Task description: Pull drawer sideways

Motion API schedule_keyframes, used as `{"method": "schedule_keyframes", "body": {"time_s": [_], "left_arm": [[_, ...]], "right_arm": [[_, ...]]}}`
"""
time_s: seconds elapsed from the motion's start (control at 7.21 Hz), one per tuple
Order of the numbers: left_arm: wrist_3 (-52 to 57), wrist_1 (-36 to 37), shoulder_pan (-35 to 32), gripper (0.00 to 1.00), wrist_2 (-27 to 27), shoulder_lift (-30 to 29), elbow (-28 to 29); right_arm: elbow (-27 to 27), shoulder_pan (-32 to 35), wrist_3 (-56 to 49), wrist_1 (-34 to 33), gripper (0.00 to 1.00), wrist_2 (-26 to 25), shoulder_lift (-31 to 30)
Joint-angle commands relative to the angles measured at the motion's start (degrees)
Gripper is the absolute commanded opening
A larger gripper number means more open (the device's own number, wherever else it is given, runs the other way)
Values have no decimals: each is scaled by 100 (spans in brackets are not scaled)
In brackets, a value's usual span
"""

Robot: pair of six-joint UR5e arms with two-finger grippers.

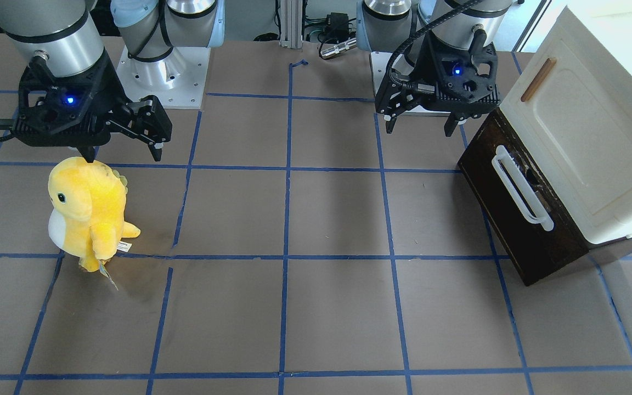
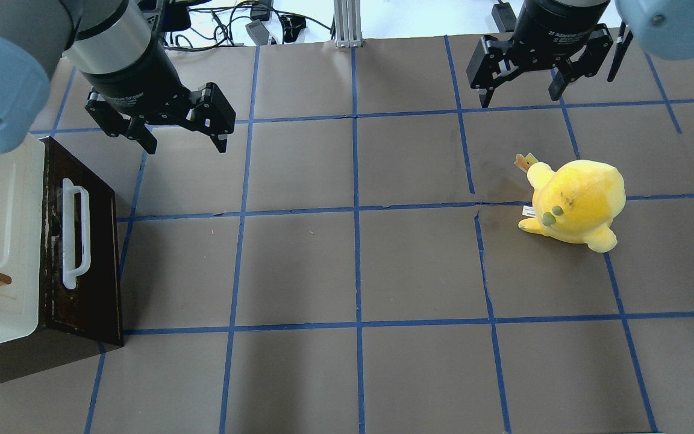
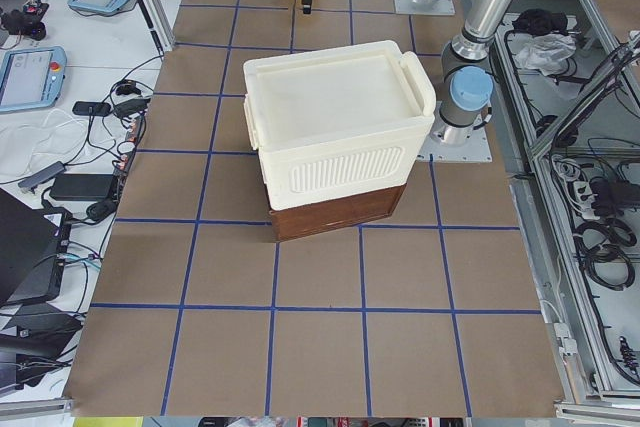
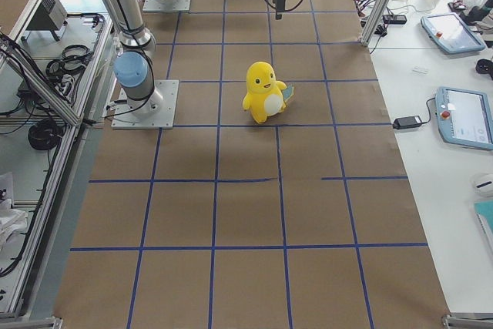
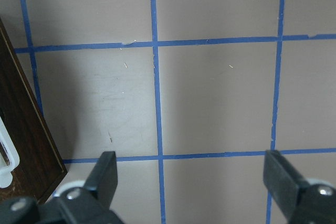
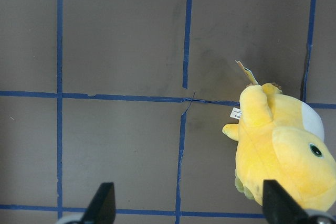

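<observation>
The dark brown drawer (image 1: 519,230) with its long white bar handle (image 1: 522,189) sits at the bottom of a cream-white cabinet (image 1: 574,137) at the table's left end. It also shows in the overhead view (image 2: 97,253) and at the left edge of the left wrist view (image 5: 26,145). My left gripper (image 1: 419,130) is open and empty. It hovers above the table beside the drawer's robot-side corner, clear of the handle (image 2: 75,232). My right gripper (image 2: 518,99) is open and empty, far off on the other side.
A yellow plush toy (image 2: 576,202) stands on the right half of the table, just in front of the right gripper (image 1: 124,158). The cabinet's upper panel has a small brown wooden handle (image 1: 538,79). Blue tape lines grid the brown table.
</observation>
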Motion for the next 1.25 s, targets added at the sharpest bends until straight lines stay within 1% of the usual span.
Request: {"method": "schedule_keyframes", "body": {"time_s": [0.0, 0.42, 0.55, 0.69, 0.83, 0.97, 1.11], "left_arm": [[-5, 4, 0, 100, 29, 23, -4], [-5, 4, -8, 100, 20, 15, 5], [3, -13, -17, 100, 229, -72, 5], [-5, 4, -26, 100, 597, -256, -4], [-14, 21, -26, 100, 635, -458, -13], [-31, 22, -43, 100, 1044, -738, -47], [-49, 22, -226, 100, 1710, -1028, -187]], "right_arm": [[0, 0, 0, 0, 100, 0, 0], [0, 0, 0, 0, 100, 0, 0], [0, 0, 0, 0, 100, 0, 0], [0, 0, 0, 0, 100, 0, 0], [0, 0, 0, 0, 100, 0, 0], [0, 0, 0, 0, 100, 0, 0], [0, 0, 0, 0, 100, -9, 0]]}}
